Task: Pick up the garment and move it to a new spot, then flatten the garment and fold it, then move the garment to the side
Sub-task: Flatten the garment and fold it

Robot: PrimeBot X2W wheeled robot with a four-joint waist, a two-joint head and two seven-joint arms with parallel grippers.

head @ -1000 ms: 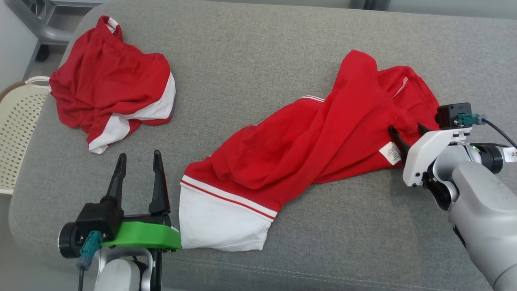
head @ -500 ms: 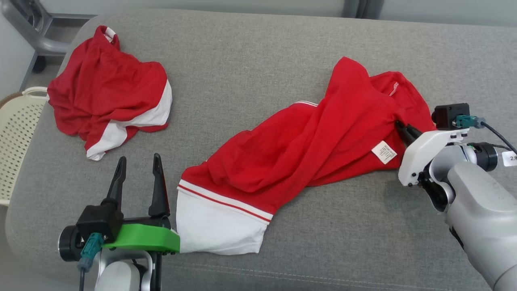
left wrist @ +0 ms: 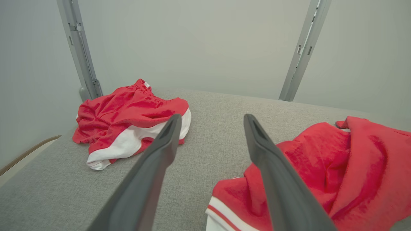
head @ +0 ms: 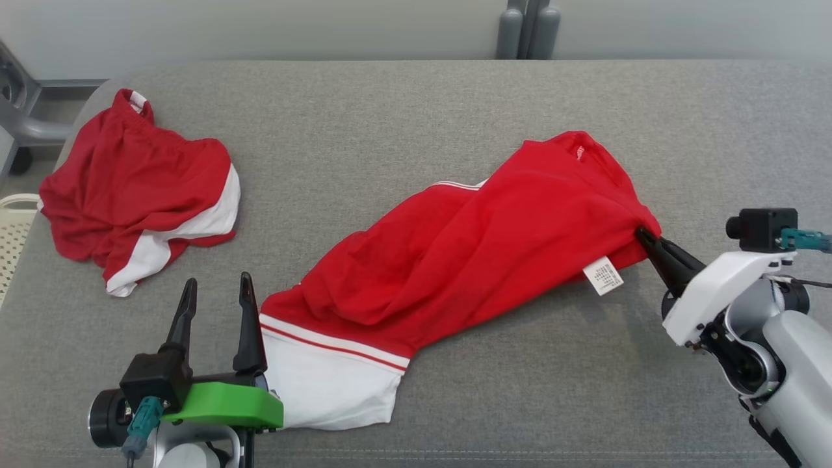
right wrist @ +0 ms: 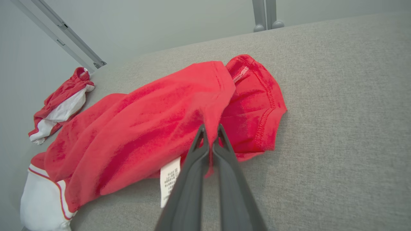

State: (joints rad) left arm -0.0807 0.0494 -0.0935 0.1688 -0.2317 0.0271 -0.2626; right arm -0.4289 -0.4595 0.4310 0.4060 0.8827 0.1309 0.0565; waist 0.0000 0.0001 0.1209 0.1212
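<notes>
Right hand point(head: 642, 234) sits at the right of the head view, fingers pressed together on a fold of the red garment point(head: 468, 260). In my right wrist view the two dark fingers point(right wrist: 196, 166) meet on a ridge of red cloth, and that hand point(right wrist: 210, 129) pinches it just beside the stitched collar end. A white care label point(head: 602, 275) hangs from the cloth right next to the pinch, below and left of it in the frame. From there the garment runs down and left across the middle of the picture, rumpled, its far end a white band point(head: 325, 383) edged with a red stripe near the bottom.

Left hand point(head: 218, 281) is at the lower left, fingers spread and gripping nothing, just beside that white band. In the left wrist view I see the hand point(left wrist: 212, 117) open over bare grey cushion point(head: 403, 117), with the garment point(left wrist: 321, 166) at the lower right.

A second red-and-white garment point(head: 130, 195) lies bunched at the upper left, well apart from the first. A pale perforated basket point(head: 10, 240) shows at the left edge.
</notes>
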